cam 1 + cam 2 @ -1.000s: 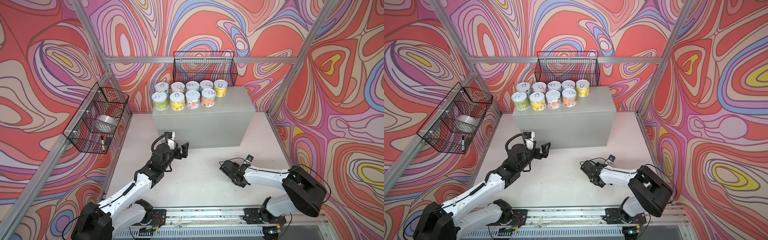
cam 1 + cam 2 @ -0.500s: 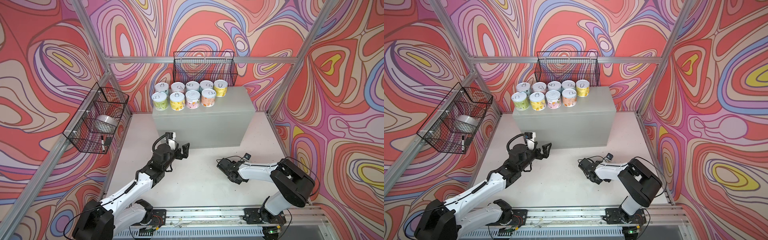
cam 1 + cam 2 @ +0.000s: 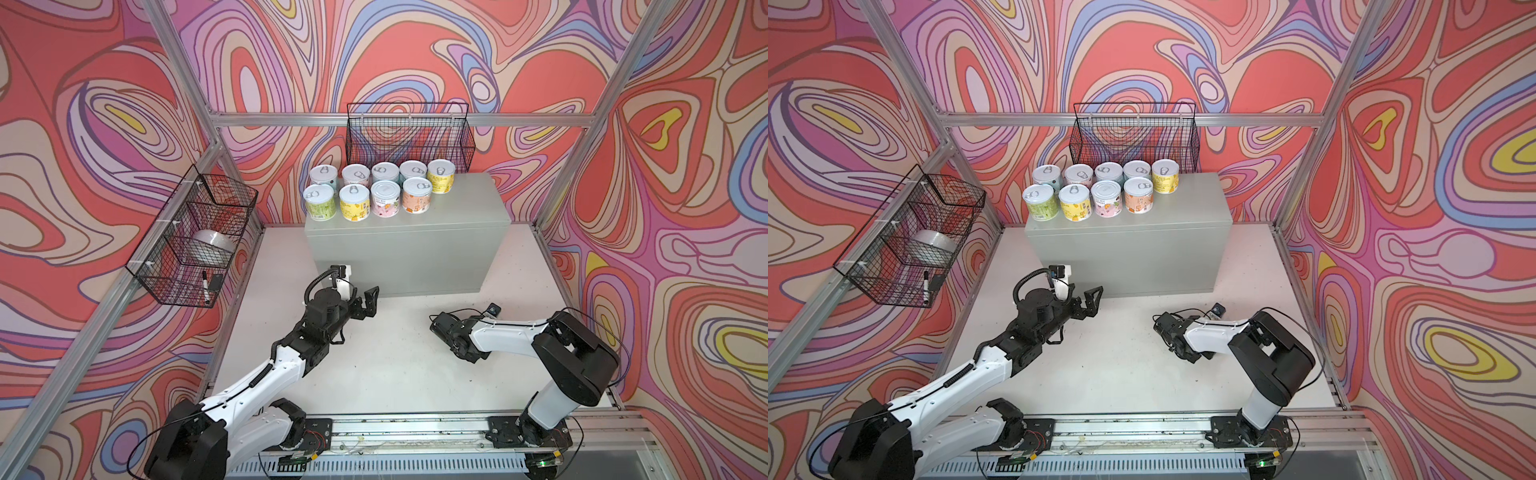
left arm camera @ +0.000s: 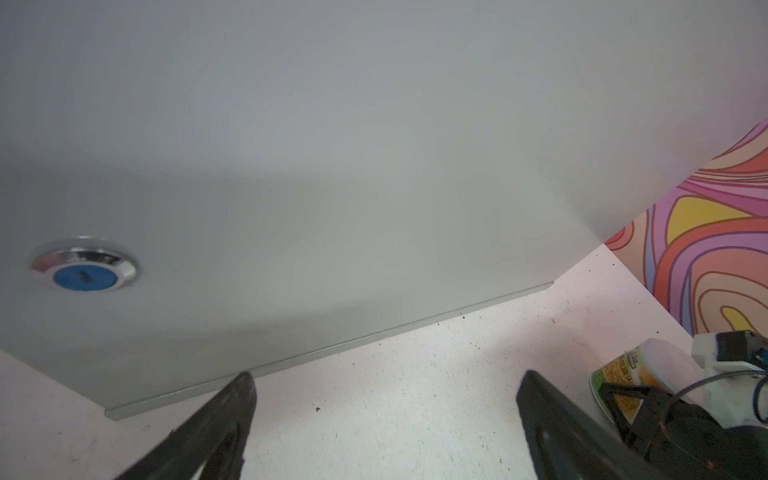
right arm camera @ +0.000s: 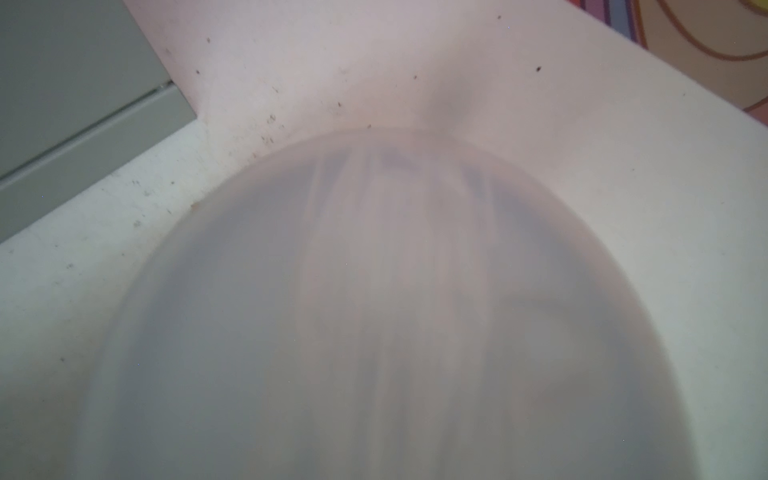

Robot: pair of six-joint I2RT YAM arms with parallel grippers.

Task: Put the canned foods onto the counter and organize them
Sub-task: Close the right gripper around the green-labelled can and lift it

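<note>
9 cans (image 3: 385, 198) upright on the left part of the worktop (image 3: 469, 203), packed close in 2 rows: 5 at the back, 4 in front with green, yellow, pink and orange labels from left to right.

10th can (image 4: 619, 384), orange and green label, down on the white floor (image 3: 395, 374) in front of the worktop and apart from it, seen only in the left wrist view; hidden beneath the right gripper (image 3: 436, 328) in both top views. Right fingers placed around it, 1 black finger crossing its label; clenched or merely close, cannot tell. Upright or tipped, cannot tell either.

Low beside the worktop's grey front, towards its left end, the left gripper (image 3: 370, 300); fingers (image 4: 245, 399) released, spread wide and empty. Round lock (image 4: 83, 268) with a blue centre on that front.

Pale blurred round form (image 5: 374, 311) filling most of the right wrist view, too soft to name.

Black wire basket (image 3: 409, 137) on the back wall just behind the cans; 2nd wire basket (image 3: 187, 249) on the left wall, holding a silvery roll (image 3: 212, 245) and a marker (image 3: 205, 286).
</note>
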